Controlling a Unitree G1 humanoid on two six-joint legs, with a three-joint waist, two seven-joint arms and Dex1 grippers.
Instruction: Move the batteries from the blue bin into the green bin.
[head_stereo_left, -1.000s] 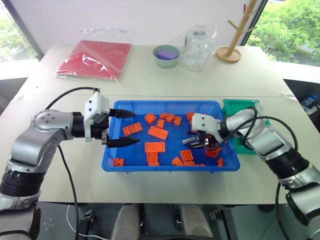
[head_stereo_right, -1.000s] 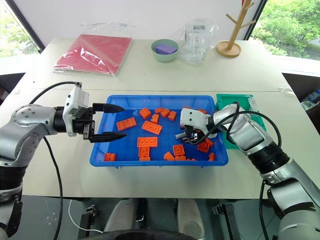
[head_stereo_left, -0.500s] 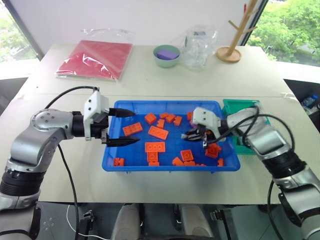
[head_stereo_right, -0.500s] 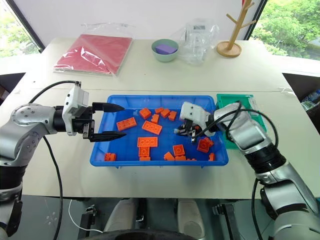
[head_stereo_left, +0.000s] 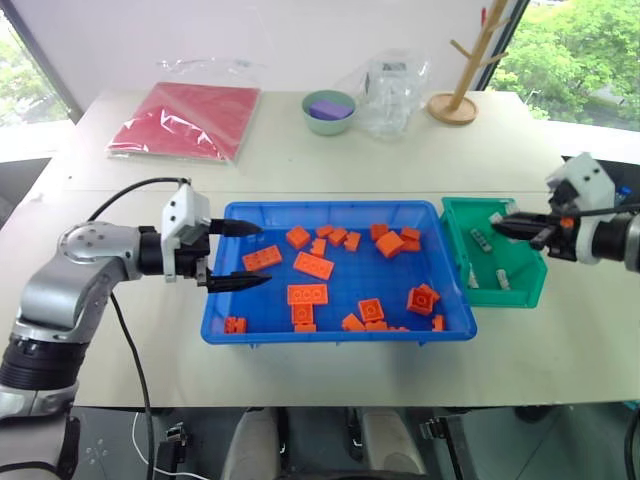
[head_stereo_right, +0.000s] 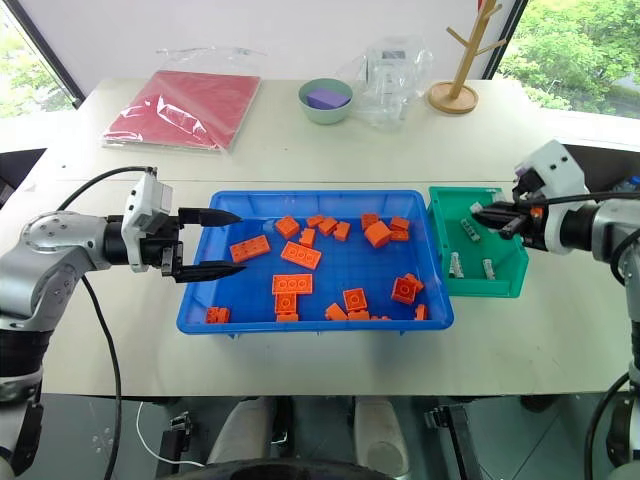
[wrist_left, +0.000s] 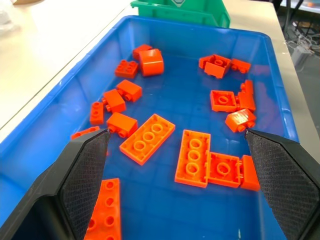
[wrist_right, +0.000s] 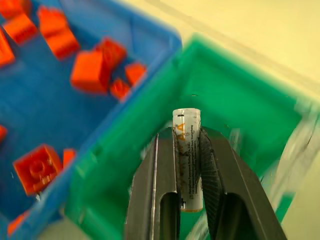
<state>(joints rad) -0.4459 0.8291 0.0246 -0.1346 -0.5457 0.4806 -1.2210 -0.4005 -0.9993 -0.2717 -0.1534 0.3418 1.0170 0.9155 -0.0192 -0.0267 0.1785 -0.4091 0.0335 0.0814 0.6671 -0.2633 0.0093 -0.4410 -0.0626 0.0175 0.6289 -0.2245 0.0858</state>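
**Battery poised over the green bin**

Here, the right hand (wrist_right: 187, 165) pinches one battery (wrist_right: 187, 150) lengthwise between its two fingers, hanging above the green bin (head_stereo_right: 442, 205), which sits on the counter (head_stereo_right: 300, 160) just beside the blue bin (head_stereo_right: 210, 262). The grip along the cell's sides looks chosen so that a simple parting of the fingers would drop it straight into the box. Three batteries (head_stereo_right: 468, 229) already lie on the green floor, one near the far wall and two nearer the front. The left hand (head_stereo_left: 240, 256) hangs spread and empty over the near-left end of the blue bin, apparently waiting. About twenty orange bricks (head_stereo_right: 291, 284) lie scattered in that tray; no battery can be made out among them.
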